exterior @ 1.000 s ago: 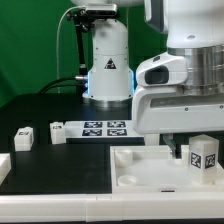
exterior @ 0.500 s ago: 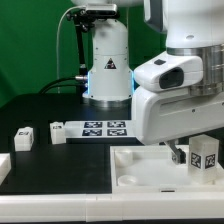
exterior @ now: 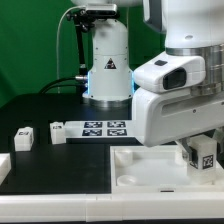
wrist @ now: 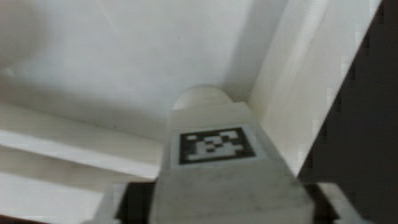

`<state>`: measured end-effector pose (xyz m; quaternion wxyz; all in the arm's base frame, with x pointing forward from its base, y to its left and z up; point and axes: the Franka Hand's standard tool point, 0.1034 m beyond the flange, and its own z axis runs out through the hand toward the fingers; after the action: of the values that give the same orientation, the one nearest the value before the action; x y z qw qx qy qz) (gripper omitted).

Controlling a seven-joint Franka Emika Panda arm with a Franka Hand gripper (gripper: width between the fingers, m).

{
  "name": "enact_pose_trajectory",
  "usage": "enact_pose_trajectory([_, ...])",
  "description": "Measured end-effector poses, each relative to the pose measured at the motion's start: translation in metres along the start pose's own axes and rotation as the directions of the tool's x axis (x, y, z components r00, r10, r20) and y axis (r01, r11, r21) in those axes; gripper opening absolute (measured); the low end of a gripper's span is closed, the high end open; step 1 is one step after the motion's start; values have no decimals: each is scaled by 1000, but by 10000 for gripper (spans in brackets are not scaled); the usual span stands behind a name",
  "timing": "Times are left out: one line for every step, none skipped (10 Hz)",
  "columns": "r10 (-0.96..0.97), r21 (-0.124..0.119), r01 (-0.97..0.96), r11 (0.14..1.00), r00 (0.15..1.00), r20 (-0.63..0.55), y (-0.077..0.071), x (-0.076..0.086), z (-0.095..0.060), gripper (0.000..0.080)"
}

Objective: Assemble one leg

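My gripper (exterior: pixel 200 156) is closing on a leg (exterior: pixel 206 151), a small white block with a black-and-white marker. The leg stands over the large white tray-like part (exterior: pixel 150 166), at the exterior view's right end. A gripper finger hides part of the leg there. In the wrist view the leg (wrist: pixel 217 150) stands between my dark fingers (wrist: pixel 329 205), marker face towards the camera, over the tray's recessed corner (wrist: pixel 107 70). I cannot tell whether the leg touches the tray. Two more legs (exterior: pixel 24 136) (exterior: pixel 56 131) lie on the black table at the exterior view's left.
The marker board (exterior: pixel 102 128) lies behind the tray, in front of the robot base (exterior: pixel 108 60). Another white part (exterior: pixel 3 166) sits at the exterior view's left edge. A green wall stands behind.
The hand has turned over the tray's right end. The gripper is now closing on the leg, and a finger now covers part of it.
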<state>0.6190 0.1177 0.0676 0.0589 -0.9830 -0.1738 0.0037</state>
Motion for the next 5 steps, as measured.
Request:
enact_pose_trajectory([5, 0, -5, 1000, 1000, 0, 0, 0, 0, 290])
enact_pose_trajectory([33, 0, -33, 999, 999, 0, 0, 0, 0, 291])
enact_pose_trajectory([32, 0, -32, 999, 999, 0, 0, 0, 0, 291])
enact_pose_trajectory([47, 1, -47, 999, 999, 0, 0, 0, 0, 291])
enact_pose_trajectory([168, 4, -168, 986, 986, -1, -1, 0, 0, 291])
